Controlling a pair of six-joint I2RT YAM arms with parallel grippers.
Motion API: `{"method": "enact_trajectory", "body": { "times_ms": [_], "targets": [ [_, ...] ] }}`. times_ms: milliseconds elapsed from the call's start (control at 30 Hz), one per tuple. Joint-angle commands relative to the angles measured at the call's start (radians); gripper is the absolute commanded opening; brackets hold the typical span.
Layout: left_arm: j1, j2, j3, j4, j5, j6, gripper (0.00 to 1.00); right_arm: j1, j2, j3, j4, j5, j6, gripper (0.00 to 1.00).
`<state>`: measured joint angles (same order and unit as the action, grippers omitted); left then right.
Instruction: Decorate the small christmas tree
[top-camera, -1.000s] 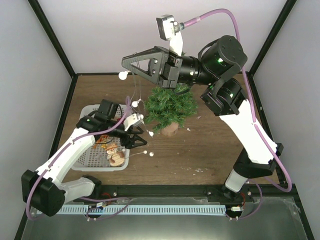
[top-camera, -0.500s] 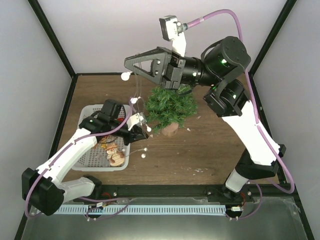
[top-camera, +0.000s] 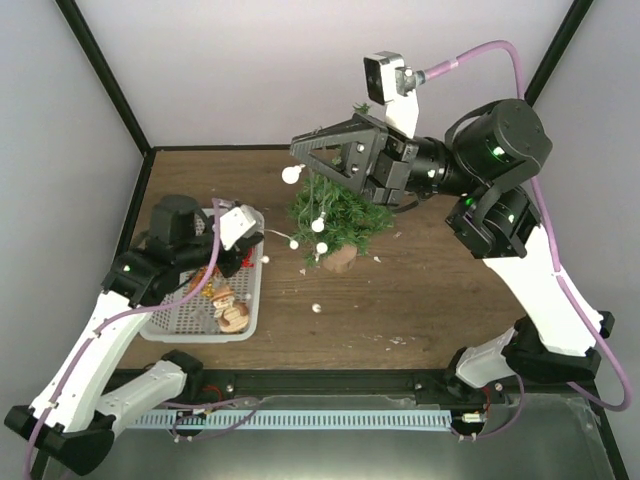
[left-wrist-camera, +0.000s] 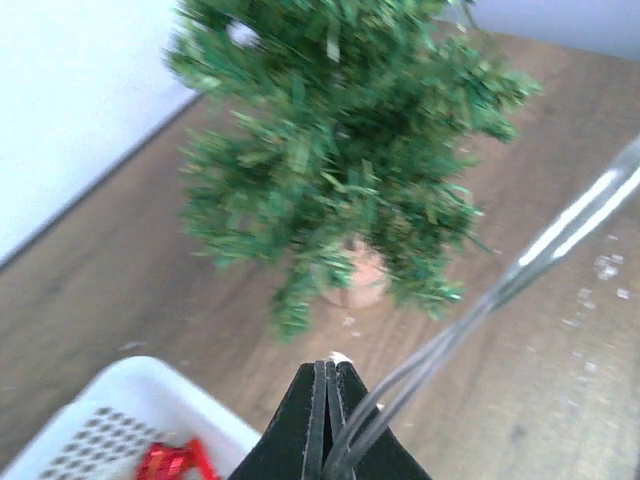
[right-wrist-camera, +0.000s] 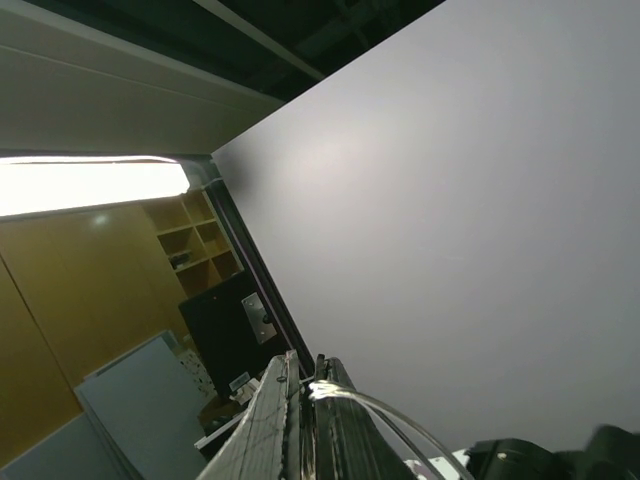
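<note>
So the tree (top-camera: 340, 210) stands upright near the middle of the top view, on the wooden table (top-camera: 430, 290), just right of the white basket (top-camera: 172, 318). Up above the tree's upper left, the right gripper (top-camera: 297, 148) hovers with its fingers pinched together on a clear light string (top-camera: 322, 225); its wrist view shows the wire coming out between them. Over the basket's upper right corner, the left gripper (top-camera: 252, 240) is clamped on the wire too, facing the tree. White bulbs (top-camera: 291, 174) hang across the tree, and one shows against the table below it. The basket's got some ornaments (top-camera: 228, 305) in it.
</note>
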<state>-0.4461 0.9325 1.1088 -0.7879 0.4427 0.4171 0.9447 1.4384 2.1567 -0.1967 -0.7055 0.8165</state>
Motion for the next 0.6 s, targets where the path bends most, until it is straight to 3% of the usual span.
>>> {"method": "enact_trajectory", "body": {
  "times_ms": [0,267,567],
  "targets": [
    [0.009,-0.044,0.075,0.025,-0.238,0.017,0.00,-0.004,-0.036,-0.018,0.027,0.001,-0.005,0.01],
    [0.034,-0.026,0.307,0.123,-0.543,0.150,0.00,-0.005,-0.079,-0.065,0.015,-0.001,-0.020,0.01],
    [0.044,0.085,0.580,0.212,-0.654,0.333,0.00,-0.004,-0.133,-0.063,-0.062,0.051,-0.091,0.01]
  ]
}}
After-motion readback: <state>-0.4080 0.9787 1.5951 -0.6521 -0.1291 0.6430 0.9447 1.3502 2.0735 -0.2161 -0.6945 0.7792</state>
